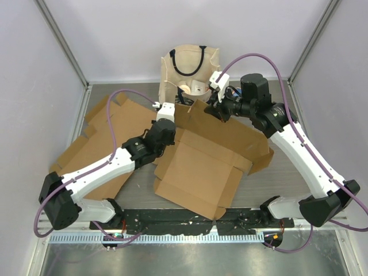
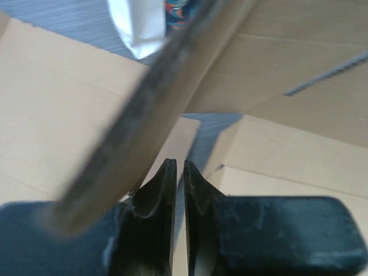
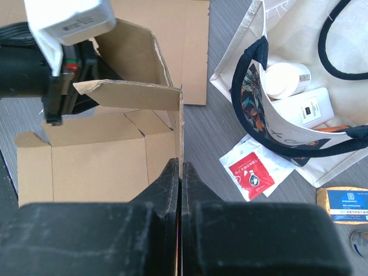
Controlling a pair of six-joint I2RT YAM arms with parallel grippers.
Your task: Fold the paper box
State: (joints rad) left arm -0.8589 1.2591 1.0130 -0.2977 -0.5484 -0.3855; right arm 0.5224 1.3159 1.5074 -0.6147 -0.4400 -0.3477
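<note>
a: how far along is your fold?

b: early, i'd say. the paper box (image 1: 198,167) sits mid-table, with its base and near flaps lying flat toward 6 o'clock. only the wall on its 12 o'clock side is stood up, with one side flap (image 3: 126,95) swung in.

a: grips?

b: your right gripper (image 3: 179,167) is clamped tight on that wall's edge. your left gripper (image 2: 178,167) is at the flap with its fingers nearly together, but that wrist view is blurry, so i can't tell if it's pinching card.

a: what's left?

b: most of it. the other walls need raising and the flaps tucking. mind the tote bag (image 1: 190,63) at 12 o'clock and the spare cardboard (image 1: 109,132) at 9.
</note>
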